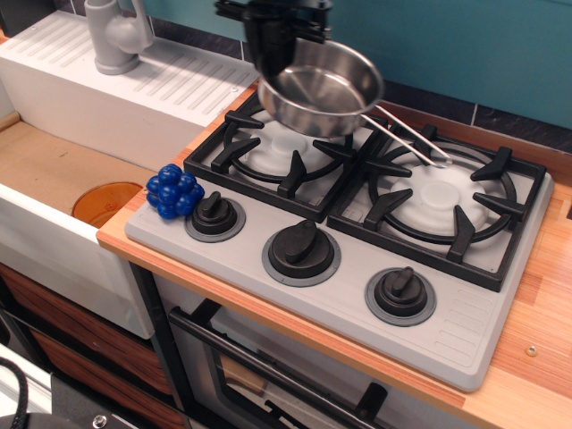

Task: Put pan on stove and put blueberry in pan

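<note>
While gripper (271,45) grips pan (320,88) (tilted) | above stove (465,326) | blueberry (174,191) beside knob (214,214)

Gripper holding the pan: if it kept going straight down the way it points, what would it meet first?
Most likely the left burner's black grate, with the pan in the gripper touching first; the height between them is unclear from this view.

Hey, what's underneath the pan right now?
The pan, held at its far rim by the gripper, hangs above the stove's left grate. The grate's front arms and white burner disc show; its back part is covered by the pan.
</note>
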Robot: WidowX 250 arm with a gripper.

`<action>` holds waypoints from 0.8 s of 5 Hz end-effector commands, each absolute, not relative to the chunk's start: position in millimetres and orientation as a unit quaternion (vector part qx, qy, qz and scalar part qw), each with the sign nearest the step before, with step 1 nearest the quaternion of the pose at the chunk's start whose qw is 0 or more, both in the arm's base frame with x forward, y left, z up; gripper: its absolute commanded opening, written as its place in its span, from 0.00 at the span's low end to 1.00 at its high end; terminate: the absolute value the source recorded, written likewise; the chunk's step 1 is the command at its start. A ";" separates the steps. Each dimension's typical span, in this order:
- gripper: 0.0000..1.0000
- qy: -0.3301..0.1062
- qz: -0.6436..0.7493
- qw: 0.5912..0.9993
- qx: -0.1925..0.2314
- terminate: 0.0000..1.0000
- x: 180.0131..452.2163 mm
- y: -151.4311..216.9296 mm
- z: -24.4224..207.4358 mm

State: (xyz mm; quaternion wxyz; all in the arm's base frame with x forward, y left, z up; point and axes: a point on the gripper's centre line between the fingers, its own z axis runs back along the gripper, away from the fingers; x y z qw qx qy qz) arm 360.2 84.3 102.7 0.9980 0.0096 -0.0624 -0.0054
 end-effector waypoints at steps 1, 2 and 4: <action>0.00 -0.090 -0.013 0.996 0.013 0.00 366.2 115.3 101.2; 1.00 -0.097 -0.009 0.995 0.003 0.00 366.5 115.8 93.6; 1.00 -0.084 0.003 0.996 -0.003 0.00 374.1 106.5 103.2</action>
